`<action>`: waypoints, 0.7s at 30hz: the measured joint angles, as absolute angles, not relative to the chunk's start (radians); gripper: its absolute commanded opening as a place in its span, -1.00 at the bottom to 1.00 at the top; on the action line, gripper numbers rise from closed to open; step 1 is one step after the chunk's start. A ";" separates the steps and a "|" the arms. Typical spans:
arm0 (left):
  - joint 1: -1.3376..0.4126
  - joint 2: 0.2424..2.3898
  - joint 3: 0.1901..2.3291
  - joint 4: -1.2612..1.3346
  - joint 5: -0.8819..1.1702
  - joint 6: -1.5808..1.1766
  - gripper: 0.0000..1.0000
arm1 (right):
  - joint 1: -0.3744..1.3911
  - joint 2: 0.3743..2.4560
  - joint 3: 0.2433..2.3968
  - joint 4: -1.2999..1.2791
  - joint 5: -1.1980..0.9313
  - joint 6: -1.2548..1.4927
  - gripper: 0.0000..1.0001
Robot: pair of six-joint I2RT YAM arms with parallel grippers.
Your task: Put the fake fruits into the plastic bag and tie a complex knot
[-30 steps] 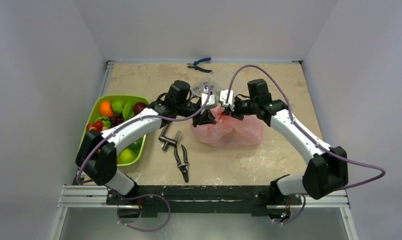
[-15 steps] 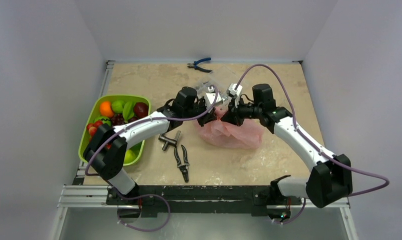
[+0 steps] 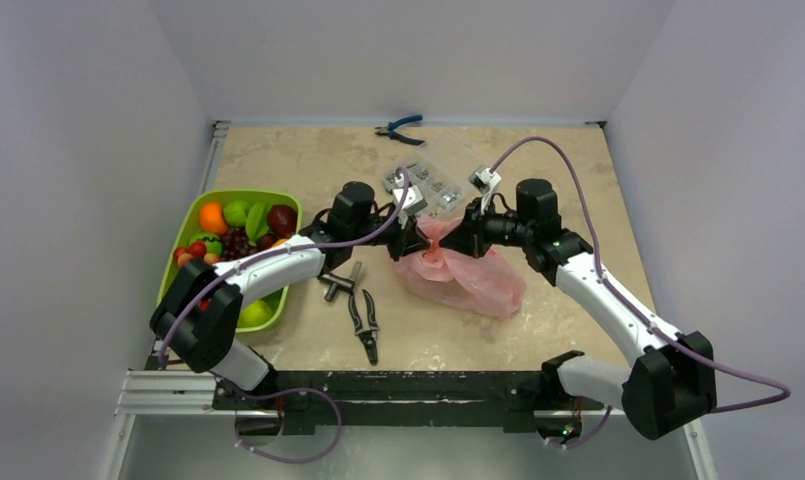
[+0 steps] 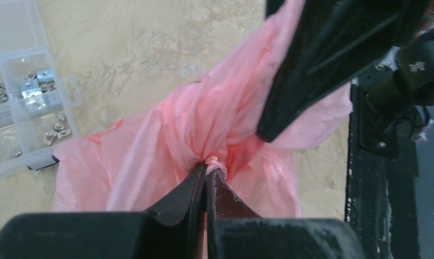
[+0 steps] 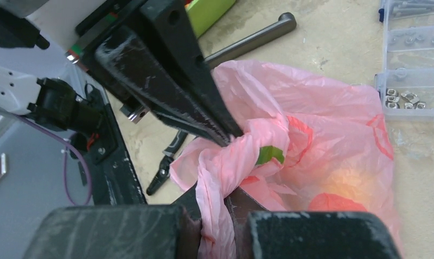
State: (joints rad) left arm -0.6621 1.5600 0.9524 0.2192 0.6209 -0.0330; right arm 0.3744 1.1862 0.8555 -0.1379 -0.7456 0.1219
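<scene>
Two gathered strands of the bag [image 3: 463,272] are clamped, one in each clenched hand: the left hand [image 4: 206,175] nips the twisted neck, the right hand [image 5: 214,208] a strand rising through its jaws. The bag slumps on the desk [image 3: 538,180] beneath and between them. Pulling too hard could tear the thin film or slip a strand free. Only the right wrist view shows a green shape inside; only the top view shows fruits [image 3: 228,230] in the tray [image 3: 240,193] beyond the left hand.
</scene>
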 measured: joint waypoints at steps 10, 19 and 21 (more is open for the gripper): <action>-0.681 1.368 0.905 0.175 0.673 -0.001 -1.00 | 0.379 1.063 0.778 0.017 -0.676 0.344 -1.00; -0.815 1.340 0.901 0.045 0.577 0.105 -1.00 | 0.423 1.046 0.721 0.046 -0.605 0.374 -1.00; -0.817 1.374 0.902 0.028 0.537 0.106 -1.00 | 0.433 1.032 0.698 0.046 -0.593 0.374 -1.00</action>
